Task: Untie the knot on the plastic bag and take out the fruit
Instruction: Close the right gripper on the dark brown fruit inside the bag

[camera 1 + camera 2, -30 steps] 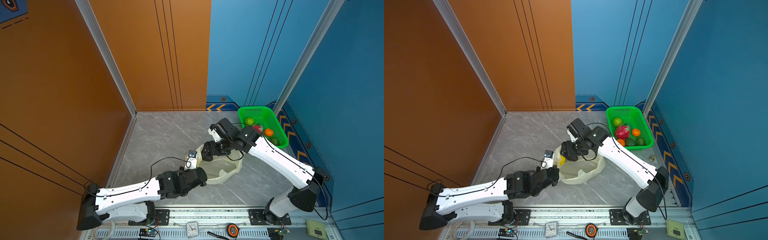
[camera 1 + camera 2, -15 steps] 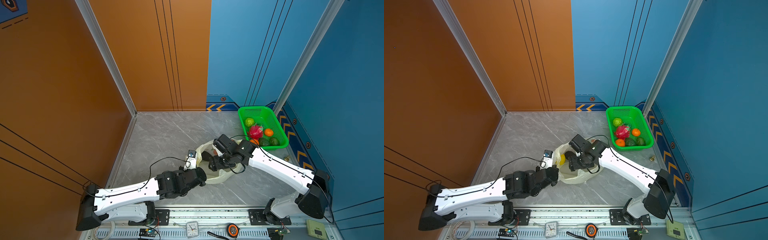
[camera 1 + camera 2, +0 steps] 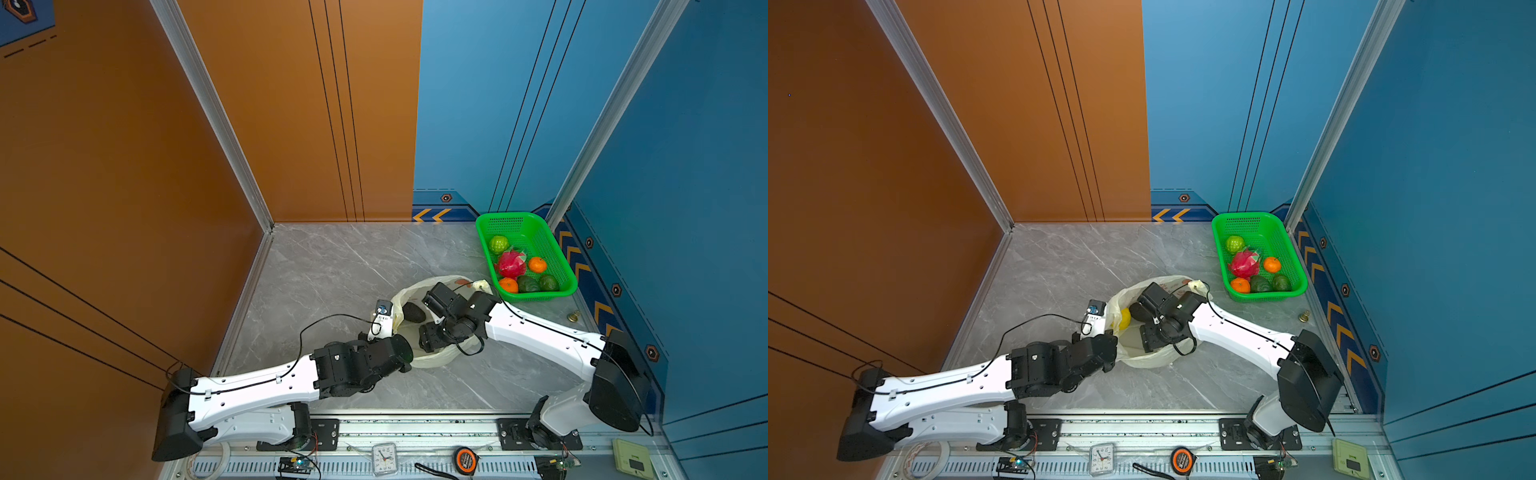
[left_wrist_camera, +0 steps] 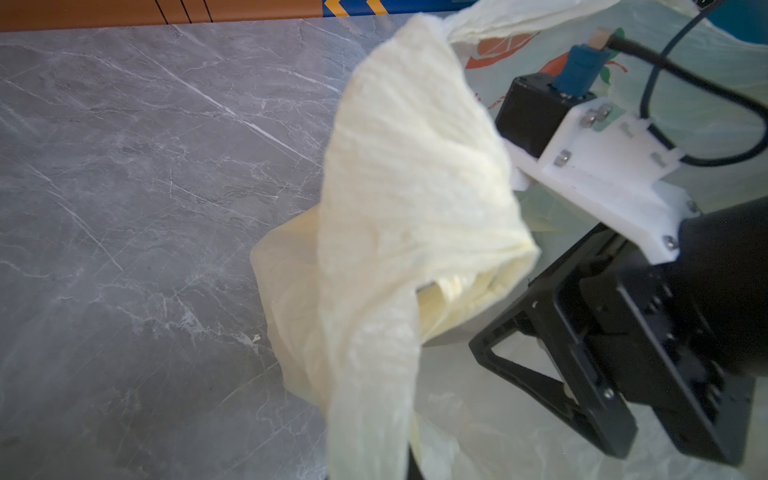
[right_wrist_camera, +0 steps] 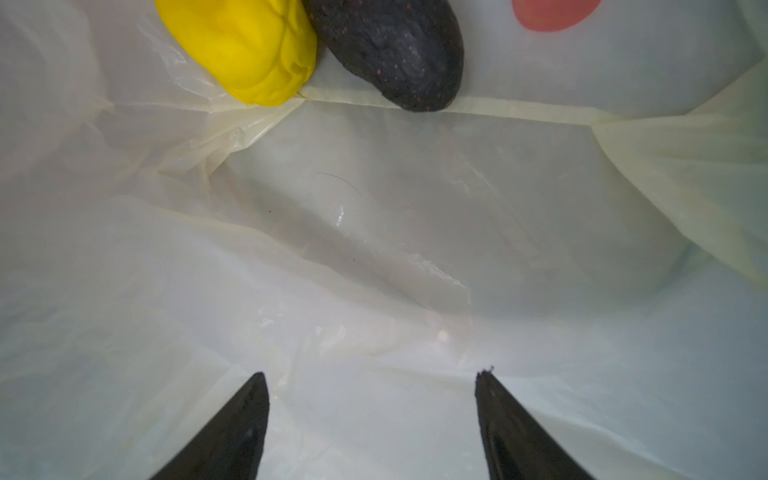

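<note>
The cream-yellow plastic bag [image 3: 436, 360] [image 3: 1152, 360] lies mid-floor with its mouth wide open; no knot shows. My left gripper [image 3: 405, 351] [image 4: 386, 469] is shut on a bunched handle of the bag [image 4: 415, 187], holding that side up. Inside the bag, my right gripper [image 3: 432, 337] [image 5: 372, 372] stands open with nothing between its fingers, above bare plastic. Fruit remains in the bag: a yellow fruit [image 5: 245, 45] [image 3: 1124, 318] and a dark avocado [image 5: 390, 50] [image 3: 414, 312], side by side ahead of the right fingertips.
A green basket [image 3: 515, 222] at the back right holds a dragon fruit [image 3: 511, 264], two oranges, a green fruit [image 3: 498, 244] and dark avocados. A small brass object [image 3: 573, 317] lies near the right wall. A clock [image 3: 384, 457] and tape measure [image 3: 464, 459] sit on the front rail.
My right gripper has moved from above the bag toward the front and down into the open bag. The left gripper has kept its hold on the bag's handle.
</note>
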`<state>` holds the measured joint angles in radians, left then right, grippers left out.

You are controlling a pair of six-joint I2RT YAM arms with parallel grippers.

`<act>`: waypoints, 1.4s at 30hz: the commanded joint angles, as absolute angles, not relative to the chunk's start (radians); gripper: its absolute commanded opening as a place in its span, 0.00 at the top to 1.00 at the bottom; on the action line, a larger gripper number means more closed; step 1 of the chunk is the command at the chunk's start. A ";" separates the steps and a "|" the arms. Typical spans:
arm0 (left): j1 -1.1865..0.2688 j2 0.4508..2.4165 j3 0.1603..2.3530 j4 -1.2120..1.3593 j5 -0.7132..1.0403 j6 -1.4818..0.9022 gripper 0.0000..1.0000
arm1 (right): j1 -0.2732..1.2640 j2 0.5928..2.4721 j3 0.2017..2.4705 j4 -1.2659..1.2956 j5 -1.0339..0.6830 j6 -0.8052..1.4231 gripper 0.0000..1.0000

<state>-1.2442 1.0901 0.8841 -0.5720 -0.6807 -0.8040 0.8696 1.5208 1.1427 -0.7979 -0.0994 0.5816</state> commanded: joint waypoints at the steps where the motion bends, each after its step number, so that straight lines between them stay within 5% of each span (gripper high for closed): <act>1: -1.237 1.097 0.887 -0.569 -0.681 -0.802 1.00 | 0.869 1.548 1.128 -0.749 -0.071 0.604 0.24; 14: -1.252 1.083 0.846 -0.570 -0.622 -0.823 1.00 | 0.813 1.580 1.079 -0.505 -0.031 0.848 0.20; 22: -1.273 1.124 0.850 -0.567 -0.605 -0.851 1.00 | 0.800 1.620 1.066 -0.347 0.040 0.967 0.08; 42: -1.261 1.151 0.852 -0.545 -0.552 -0.835 1.00 | 0.830 1.802 1.132 -0.154 0.213 0.929 0.00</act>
